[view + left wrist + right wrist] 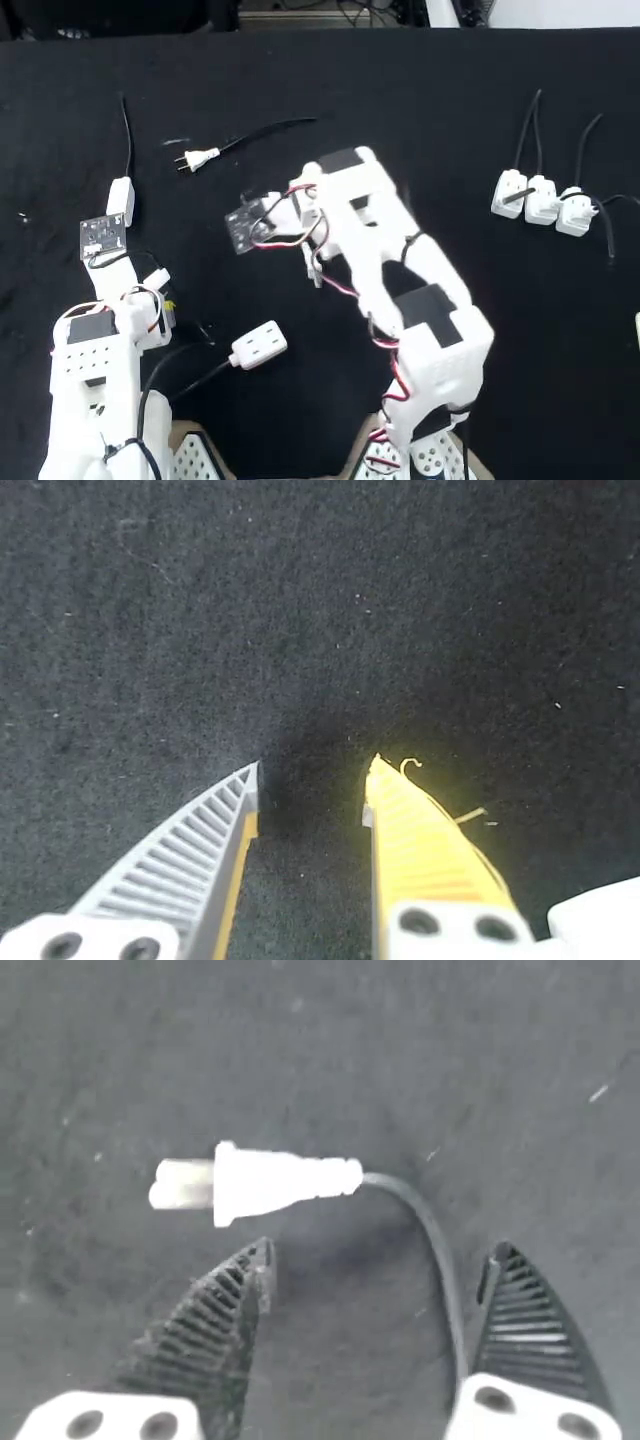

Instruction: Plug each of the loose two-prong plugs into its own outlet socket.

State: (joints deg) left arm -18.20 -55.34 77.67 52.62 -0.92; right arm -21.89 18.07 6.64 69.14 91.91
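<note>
The right pincer (381, 1255) hung open, tips just short of the loose plug (270, 1182), which lay flat on the black surface (480, 1060), its cord (440, 1260) running between the jaws. Closing there would likely pinch cord, not body. The left pincer (313, 770) gaped open above the surface.

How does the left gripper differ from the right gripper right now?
The left gripper has a grey and a yellow finger; the right gripper has black ones. The left gripper is over bare cloth; the right gripper straddles the cord of a plug. Both are open.
</note>
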